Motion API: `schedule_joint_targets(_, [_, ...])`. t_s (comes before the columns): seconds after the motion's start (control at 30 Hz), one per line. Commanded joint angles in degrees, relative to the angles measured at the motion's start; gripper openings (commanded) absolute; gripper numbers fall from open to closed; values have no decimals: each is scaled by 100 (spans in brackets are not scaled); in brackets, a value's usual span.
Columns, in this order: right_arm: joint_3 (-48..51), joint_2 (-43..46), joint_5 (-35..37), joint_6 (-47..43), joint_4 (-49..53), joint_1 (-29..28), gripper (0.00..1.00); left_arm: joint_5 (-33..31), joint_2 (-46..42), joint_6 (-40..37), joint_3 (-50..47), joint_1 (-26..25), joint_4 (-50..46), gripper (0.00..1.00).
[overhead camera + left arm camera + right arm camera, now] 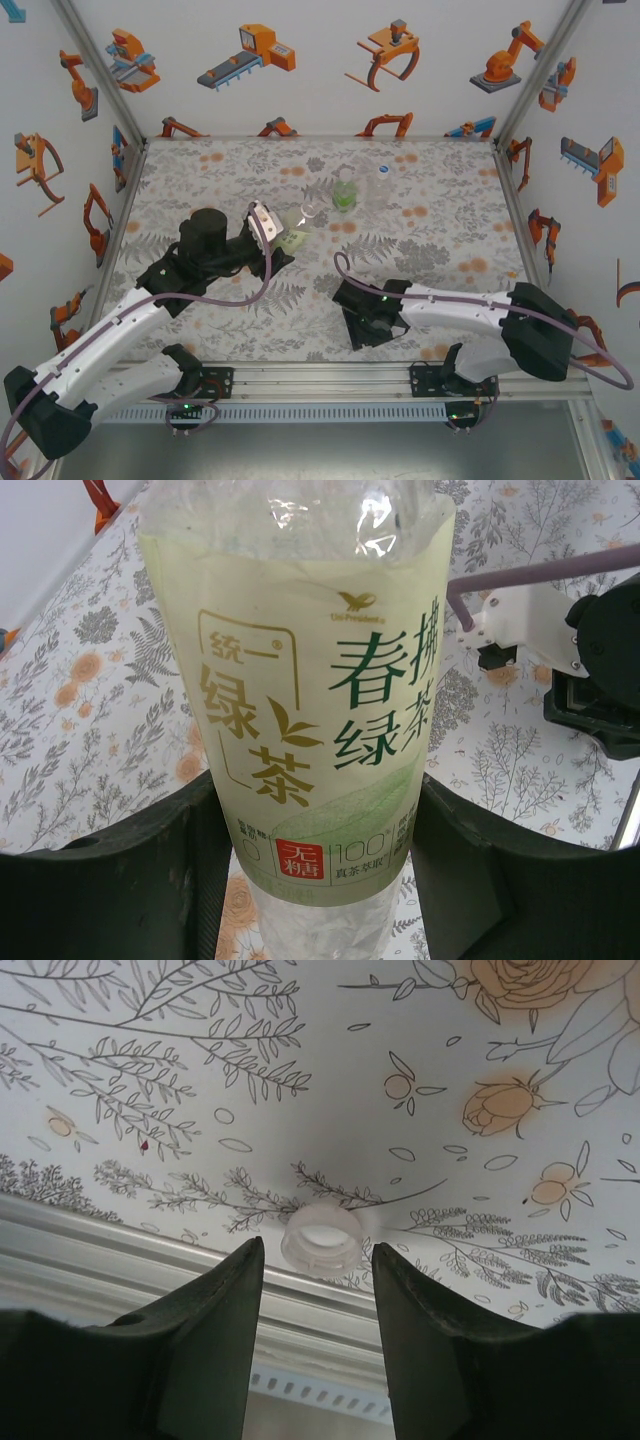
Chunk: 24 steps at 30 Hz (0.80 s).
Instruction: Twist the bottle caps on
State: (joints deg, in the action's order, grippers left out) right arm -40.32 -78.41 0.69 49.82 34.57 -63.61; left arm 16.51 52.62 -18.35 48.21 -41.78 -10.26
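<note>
Spreading the flowered worktop (440, 240) beneath both hands; clamping the left hand (315, 820) tight on the yellow-labelled bottle (310, 680), pinching it mid-body between both fingers (110, 880), its body reaching out past their tips; standing a green-labelled bottle (345, 192) and an unlabelled bottle (381, 186) upright, well beyond the right hand (318, 1255); keeping that hand's fingers parted low over the worktop, straddling a white cap (320, 1238) between the tips, leaving gaps either side.

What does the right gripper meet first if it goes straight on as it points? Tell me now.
The white bottle cap, lying on the table just beyond the open right gripper, in line with its gap; how far is unclear.
</note>
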Motion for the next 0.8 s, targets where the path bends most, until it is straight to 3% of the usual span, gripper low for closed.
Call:
schedule_joint_targets(0.0, [138, -58, 18, 163, -200, -38, 43, 120, -66, 121, -22, 37, 129, 0])
schedule_joint_targets(0.37, [-175, 18, 414, -4, 125, -22, 32, -30, 130, 439, 75, 88, 6, 0])
schedule_joint_targets(0.47, [-415, -27, 485, -186, 179, 151, 30, -181, 217, 875, 90, 205, -55, 0])
schedule_joint_targets(0.57, [-683, -181, 420, -449, 190, 475, 29, -482, 354, 1806, 244, 496, -336, 0])
schedule_joint_targets(0.77, [-1406, -811, 83, -1042, 162, 1205, 29, 576, 369, 2536, 126, 1172, -337, 0])
